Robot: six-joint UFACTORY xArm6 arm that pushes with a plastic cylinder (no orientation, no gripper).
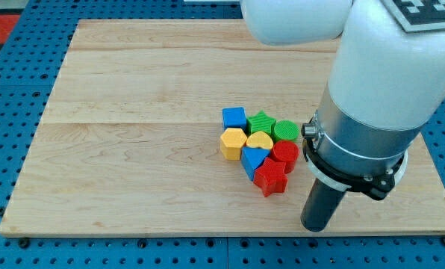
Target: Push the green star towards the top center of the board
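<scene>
The green star point(261, 122) sits at the top of a tight cluster of blocks right of the board's middle. It touches a blue cube point(234, 117) on its left and a green round block point(286, 131) on its right. Below it lie a yellow heart point(259, 140) and a yellow hexagon point(233, 142). My tip point(316, 228) rests on the board near the bottom edge, below and to the right of the cluster, apart from every block. The red star point(270, 178) is the nearest block to it.
A red round block point(285, 155) and a blue triangle point(252, 161) fill the lower part of the cluster. The wooden board point(133, 112) lies on a blue perforated surface. The white arm body point(387, 82) covers the board's right side.
</scene>
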